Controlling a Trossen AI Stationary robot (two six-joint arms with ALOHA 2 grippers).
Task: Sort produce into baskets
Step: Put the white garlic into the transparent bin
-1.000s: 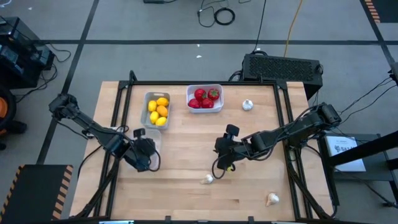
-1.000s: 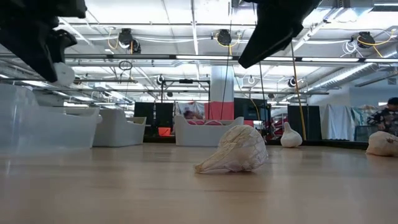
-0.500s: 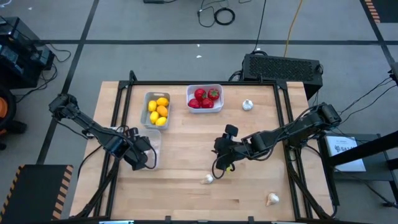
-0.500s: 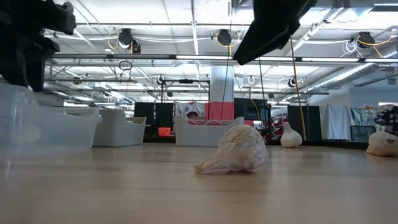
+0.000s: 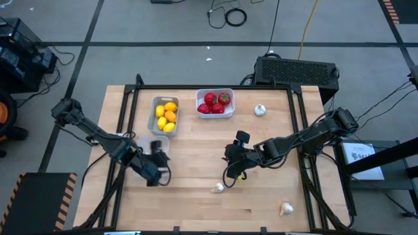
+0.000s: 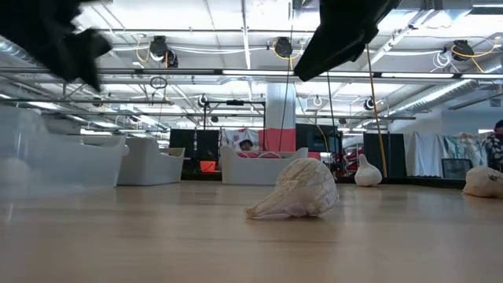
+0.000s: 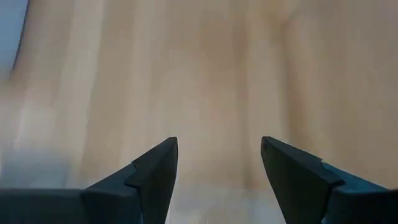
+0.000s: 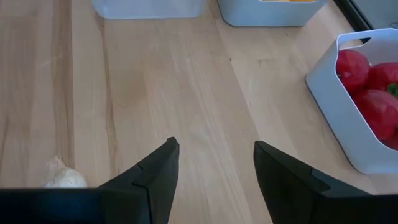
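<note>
My left gripper (image 5: 157, 173) is open and empty above bare wood (image 7: 211, 93), at the right edge of the clear tray (image 5: 160, 145). A pale shape (image 6: 12, 169) shows inside the clear tray in the low view. My right gripper (image 5: 230, 163) is open and empty above the table's middle. The grey basket (image 5: 164, 115) holds yellow and orange fruits. The white basket (image 5: 215, 102) holds red fruits (image 8: 367, 81). Garlic bulbs lie on the table near the middle front (image 5: 218, 188), at the front right (image 5: 286, 209) and at the far right (image 5: 260, 110).
A black box with a grille (image 5: 297, 69) stands beyond the far edge. Dark rails run along the table's left and right sides. The nearest garlic bulb (image 6: 295, 190) lies below my right gripper, and also shows in the right wrist view (image 8: 62, 177). Bare wood lies between the two grippers.
My left gripper has gone from above the clear tray toward the table's near edge. The whitish bulb seen at its fingers a second ago is gone from them, and a pale shape now shows inside the clear tray. My right arm has kept still.
</note>
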